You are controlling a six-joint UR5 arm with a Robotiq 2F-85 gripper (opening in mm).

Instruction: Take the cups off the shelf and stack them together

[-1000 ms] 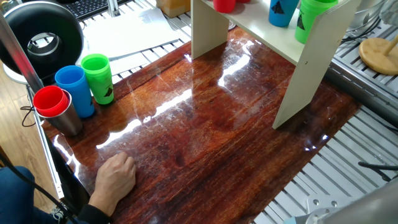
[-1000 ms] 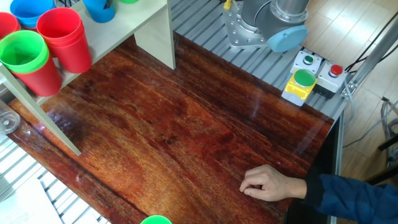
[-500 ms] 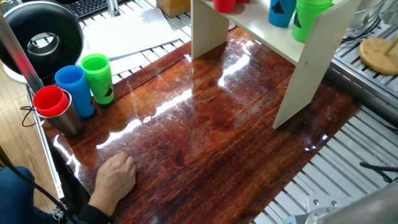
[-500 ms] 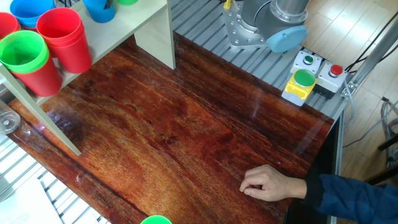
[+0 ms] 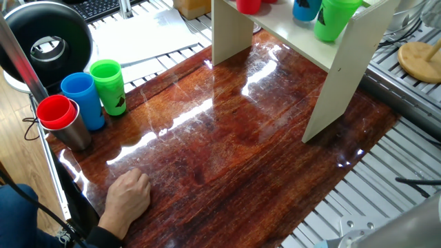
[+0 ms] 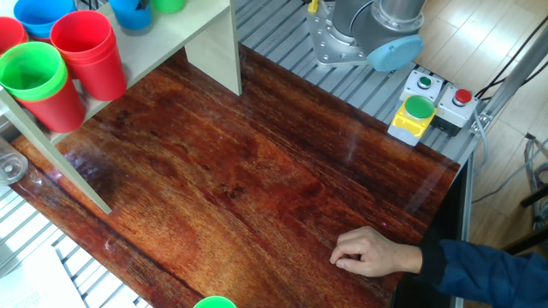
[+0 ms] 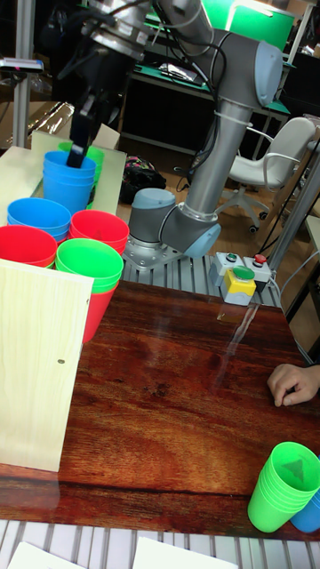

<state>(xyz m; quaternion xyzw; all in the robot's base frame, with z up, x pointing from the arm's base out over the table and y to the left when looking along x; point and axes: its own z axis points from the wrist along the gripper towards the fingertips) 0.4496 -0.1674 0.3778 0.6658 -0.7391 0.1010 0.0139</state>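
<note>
Upper left of the tall view, the gripper (image 7: 78,153) dips one finger inside a blue cup (image 7: 92,156) on the shelf (image 7: 36,356); whether it grips, I cannot tell. A loose pinch could drop it onto neighbouring cups (image 7: 89,267)

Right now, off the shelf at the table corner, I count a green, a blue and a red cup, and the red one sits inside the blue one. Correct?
Not quite. The red cup sits inside the grey metal tumbler, not inside the blue cup, which stands beside it. The green cup is next along. One fixed view shows this.
</note>
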